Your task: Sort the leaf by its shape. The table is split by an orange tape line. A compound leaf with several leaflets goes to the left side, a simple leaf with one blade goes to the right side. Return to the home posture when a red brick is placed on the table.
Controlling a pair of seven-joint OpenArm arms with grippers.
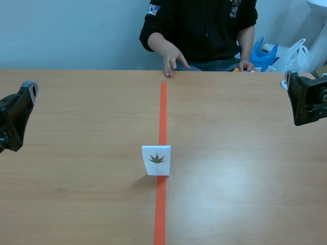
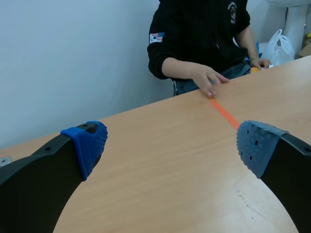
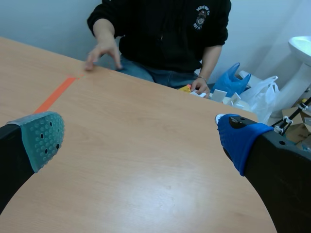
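So: L tool & R tool both wide, low at 2 sides of table, leaf card between.

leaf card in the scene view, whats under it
The leaf card sits on the orange tape line and the wooden table. Tape shows beyond and in front of it; the stretch beneath is covered.
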